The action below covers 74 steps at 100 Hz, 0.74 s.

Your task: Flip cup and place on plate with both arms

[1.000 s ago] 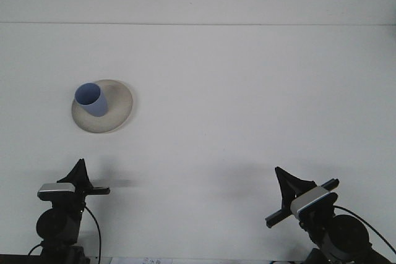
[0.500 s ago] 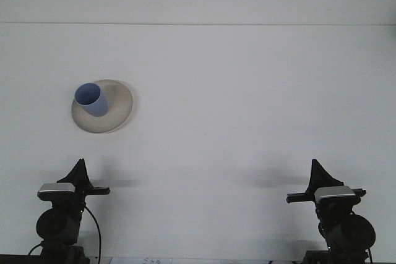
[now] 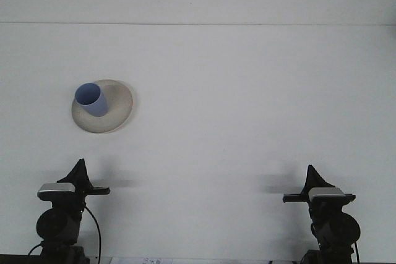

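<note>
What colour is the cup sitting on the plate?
The small plastic cup is blue, standing open side up on the round beige plate. The front view shows it best.

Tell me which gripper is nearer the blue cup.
The left gripper, low on the left, below the blue cup on its plate; the right gripper sits far across the table.

Right tool (image 3: 309,173) swung from its tilted pose to level, then slid a touch left, now squared up near the bench's front edge
</note>
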Available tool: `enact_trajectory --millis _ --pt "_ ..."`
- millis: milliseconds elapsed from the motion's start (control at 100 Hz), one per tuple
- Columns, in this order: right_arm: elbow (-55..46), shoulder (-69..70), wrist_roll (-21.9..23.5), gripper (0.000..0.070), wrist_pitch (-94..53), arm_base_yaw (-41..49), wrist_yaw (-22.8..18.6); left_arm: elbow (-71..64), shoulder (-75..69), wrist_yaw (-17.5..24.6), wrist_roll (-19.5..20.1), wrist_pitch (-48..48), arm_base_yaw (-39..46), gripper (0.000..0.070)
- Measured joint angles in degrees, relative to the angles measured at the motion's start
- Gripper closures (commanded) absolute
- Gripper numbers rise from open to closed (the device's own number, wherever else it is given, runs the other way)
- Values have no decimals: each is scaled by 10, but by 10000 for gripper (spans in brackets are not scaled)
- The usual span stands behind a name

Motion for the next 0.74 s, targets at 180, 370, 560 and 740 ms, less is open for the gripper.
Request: enact_trajectory --millis 180,370,560,740 --pt "0 0 0 693 12 0 1 0 0 0 0 0 0 684" --pt "0 0 1 693 12 0 2 0 0 0 0 0 0 685" --pt "0 0 1 693 12 0 2 0 0 0 0 0 0 684" --pt "0 0 1 693 12 0 2 0 0 0 0 0 0 684"
